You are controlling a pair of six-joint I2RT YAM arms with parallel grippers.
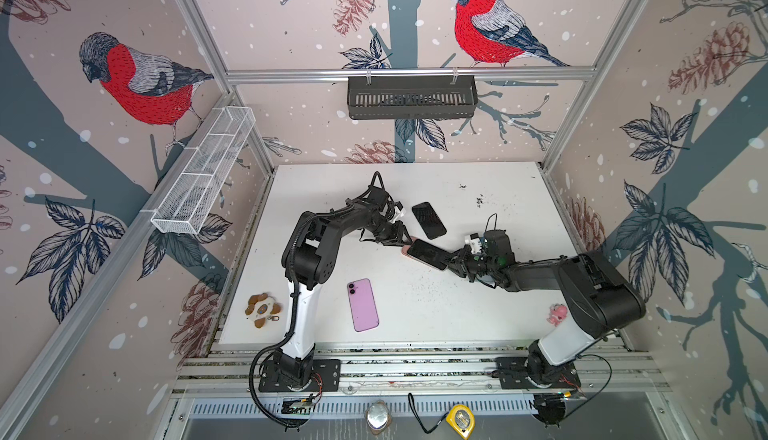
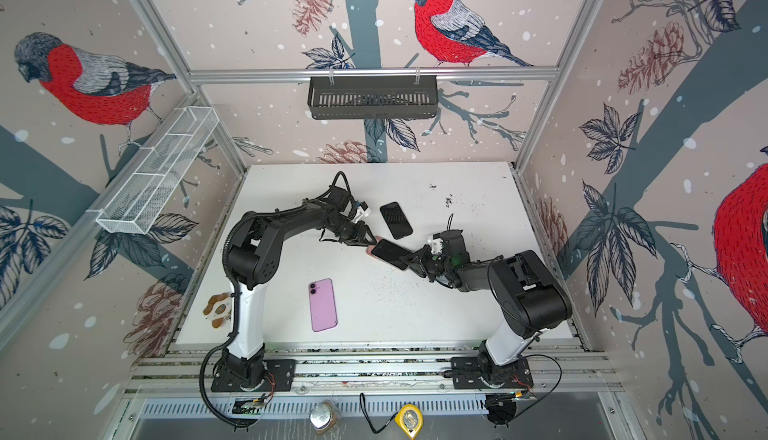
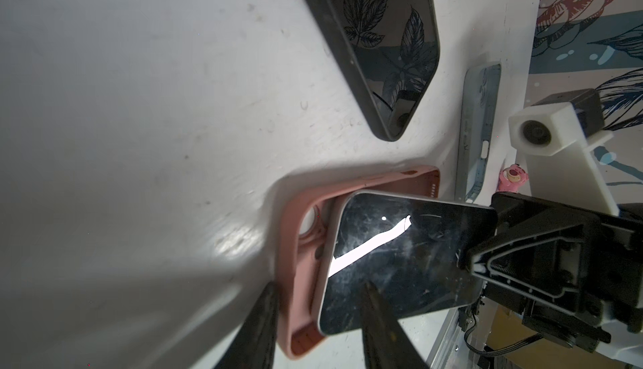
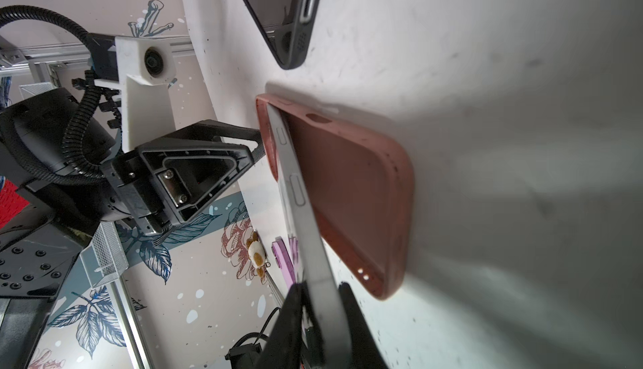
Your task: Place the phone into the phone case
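The salmon-pink phone case [image 1: 405,250] [image 2: 370,250] [image 3: 299,262] [image 4: 348,182] lies open side up at mid-table. The phone [image 1: 428,253] [image 2: 390,253] [image 3: 400,262] [image 4: 302,210], dark screen up, is tilted: its far end sits inside the case's camera end and its near end is raised. My right gripper [image 1: 451,261] [image 2: 413,261] [image 4: 320,287] is shut on that raised end. My left gripper [image 1: 403,240] [image 2: 368,240] [image 3: 318,290] stands open astride the case's camera end, with one finger against the outer wall and the other over the phone's screen.
A phone in a black case [image 1: 429,220] [image 2: 395,220] [image 3: 382,36] lies just behind the pink case. A purple phone [image 1: 363,305] [image 2: 322,305] lies back up at front left. A brown-and-white toy [image 1: 262,309] and a pink toy [image 1: 557,313] sit at the table's sides.
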